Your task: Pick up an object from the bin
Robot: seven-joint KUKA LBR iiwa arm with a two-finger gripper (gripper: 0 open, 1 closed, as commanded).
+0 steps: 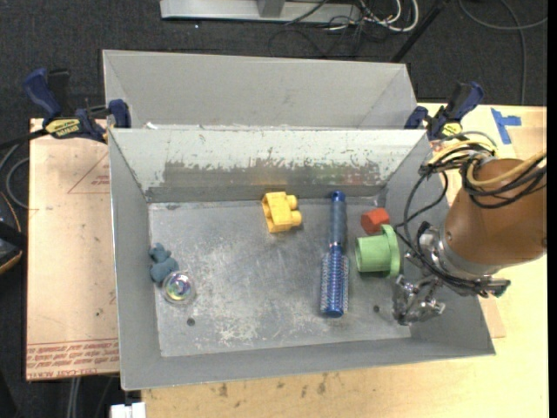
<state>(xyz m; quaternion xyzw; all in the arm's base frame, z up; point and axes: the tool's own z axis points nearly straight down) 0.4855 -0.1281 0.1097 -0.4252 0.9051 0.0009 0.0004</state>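
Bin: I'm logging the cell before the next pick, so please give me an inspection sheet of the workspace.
Surface: grey metal bin, floor scuffed, walls sloping.
Job's things: yellow block near the back wall; blue brush lying right of centre; green cylinder just right of it; red block behind the cylinder.
Clutter: blue-grey lump and clear ball, together at the left.
Grippers: gripper low in the front right corner, over bare floor, in front of the green cylinder; carrying nothing that I can see.
Cables: black cables loop at the arm's wrist; floor cables behind the bin.
Surroundings: dark floor; grey stand base.
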